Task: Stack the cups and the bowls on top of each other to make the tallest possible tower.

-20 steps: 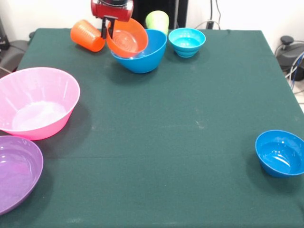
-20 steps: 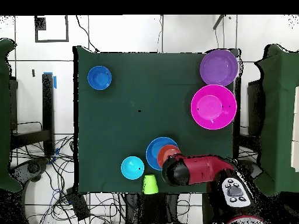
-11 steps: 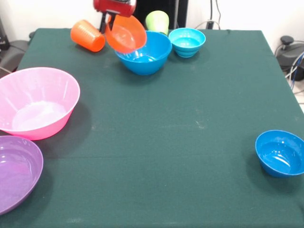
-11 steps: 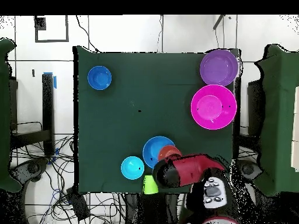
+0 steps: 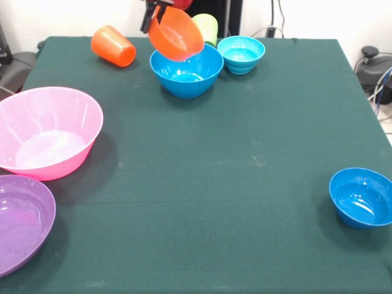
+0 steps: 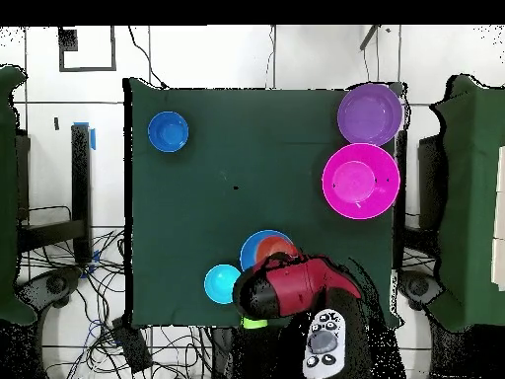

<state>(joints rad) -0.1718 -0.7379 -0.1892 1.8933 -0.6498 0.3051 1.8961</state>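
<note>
Orange bowl [image 5: 176, 32] — tilted above blue bowl [image 5: 185, 73]

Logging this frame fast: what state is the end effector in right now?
End effector: shut on the small orange bowl, holding it tilted in the air above the medium blue bowl.

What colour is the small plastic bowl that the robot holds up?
Orange; the front view shows it best.
</note>
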